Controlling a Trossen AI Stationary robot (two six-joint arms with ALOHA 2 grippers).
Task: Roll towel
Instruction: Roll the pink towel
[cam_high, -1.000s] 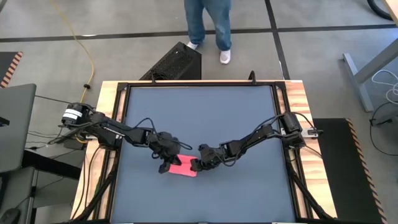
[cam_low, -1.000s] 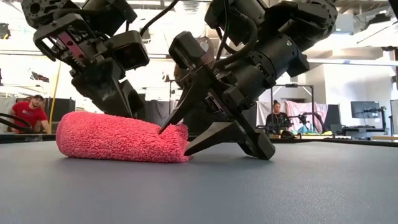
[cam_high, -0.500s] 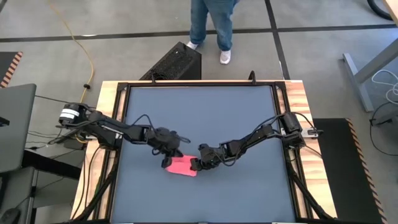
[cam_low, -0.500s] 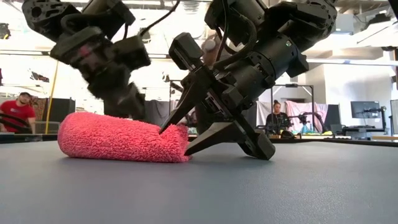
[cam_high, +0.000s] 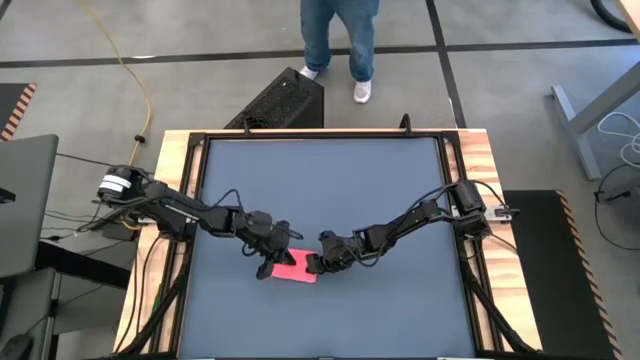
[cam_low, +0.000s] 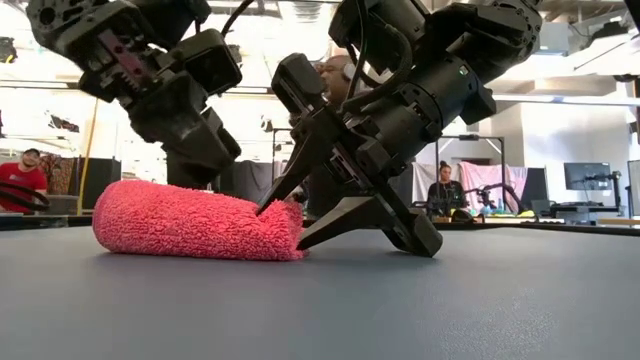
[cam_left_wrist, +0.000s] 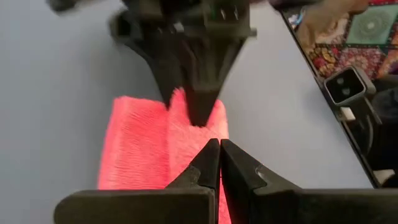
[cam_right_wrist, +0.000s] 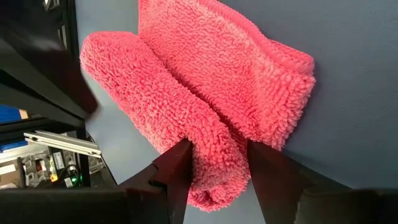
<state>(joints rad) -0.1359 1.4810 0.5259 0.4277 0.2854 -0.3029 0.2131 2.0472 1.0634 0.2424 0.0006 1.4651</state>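
Pink terry towel (cam_high: 294, 266) was seen only partly rolled, the rest still flat beside the roll, lying low-centre in the high view on the dark grey tabletop (cam_high: 330, 190); in the low view the roll (cam_low: 195, 220) sat at left-centre, flat on the table.

Change noted: left gripper (cam_high: 270, 261) was shifted over the last second — swung toward the roll half a second earlier, then drawn back up above its far-left end. Its fingers (cam_left_wrist: 214, 158) were closed fully together with nothing between them, per the left wrist view; a second ago they were a hair wider. Judged as a move to work the towel, not a fresh grasp.

Right gripper (cam_low: 300, 222) was unchanged across the second: jaws part open around the right end of the roll, one finger (cam_right_wrist: 177, 165) on each side of the rolled edge. Towel was straddled and looked lightly pinned rather than pinched hard.

Meaning for task: roll judged not yet complete; remaining work likely rolling up the flat part visible in the right wrist view.

Surroundings: a person's legs in jeans (cam_high: 338, 35) at top-centre beyond the table, black box (cam_high: 285, 100) on the floor, yellow cable (cam_high: 130, 60) upper left, seated people in the room behind. Nothing else was seen on the table; only the two arms crowded the towel.
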